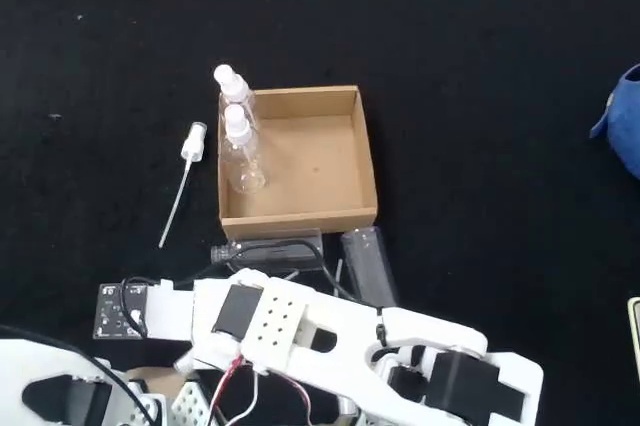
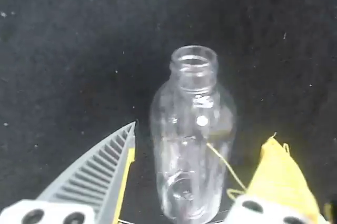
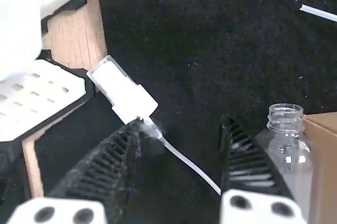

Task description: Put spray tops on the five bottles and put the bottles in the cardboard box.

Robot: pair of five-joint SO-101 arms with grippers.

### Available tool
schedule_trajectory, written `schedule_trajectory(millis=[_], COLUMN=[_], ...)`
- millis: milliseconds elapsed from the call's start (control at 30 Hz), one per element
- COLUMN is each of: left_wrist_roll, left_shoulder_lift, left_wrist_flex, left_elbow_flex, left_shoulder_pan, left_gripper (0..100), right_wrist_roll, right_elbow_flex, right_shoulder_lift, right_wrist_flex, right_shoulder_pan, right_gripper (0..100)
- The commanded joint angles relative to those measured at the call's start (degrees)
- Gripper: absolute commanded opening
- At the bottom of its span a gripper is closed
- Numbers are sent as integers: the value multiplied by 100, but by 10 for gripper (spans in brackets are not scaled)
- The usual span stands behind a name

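The left pincer [image 2: 201,133] stands spread around an uncapped bottle [image 2: 190,150] lying on the black table [image 2: 58,29]. The right pincer [image 3: 180,126] (also spread) has a spray top [image 3: 124,93] at one fingertip. Two capped bottles [image 1: 240,146] sit in the cardboard box [image 1: 298,215].

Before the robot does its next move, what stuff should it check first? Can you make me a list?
1. Bottle has a bare neck, ready for a top: ok.
2. Left gripper is open with the bottle between its fingers: ok.
3. Right gripper grips the spray top: not ok; it is open and the top just lies by one finger.
4. Cardboard box has room: ok; two capped bottles sit along one wall.
5. Spare spray top lies on the table beside the box: ok.
6. All five bottles are accounted for: cannot tell.
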Motion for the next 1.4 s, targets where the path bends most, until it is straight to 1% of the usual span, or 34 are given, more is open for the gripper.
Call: schedule_trajectory(millis=[0, 233, 433, 533, 733, 900, 1367], left_wrist_roll=[-255, -229, -70, -70, 158, 211, 220], left_shoulder_lift=[-97, -97, -167, -167, -176, -176, -123], left_wrist_flex=[97, 70, -334, -475, -475, -97, -167], left_elbow_flex=[-127, 154, 734, 945, 655, 409, 462], left_shoulder_pan=[-233, -163, 127, 145, 224, 479, 585], left_gripper=[235, 235, 234, 232, 234, 231, 228], right_wrist_roll=[53, 53, 53, 53, 53, 53, 53], right_elbow_flex=[-312, -330, -338, -321, -330, -312, -303], right_shoulder_lift=[-75, -75, -75, -75, -75, -75, -75], right_wrist_flex=[53, 44, 26, 26, 18, 18, 18], right_shoulder_pan=[97, 97, 97, 97, 97, 97, 97], right_gripper=[216, 216, 216, 216, 216, 216, 216])
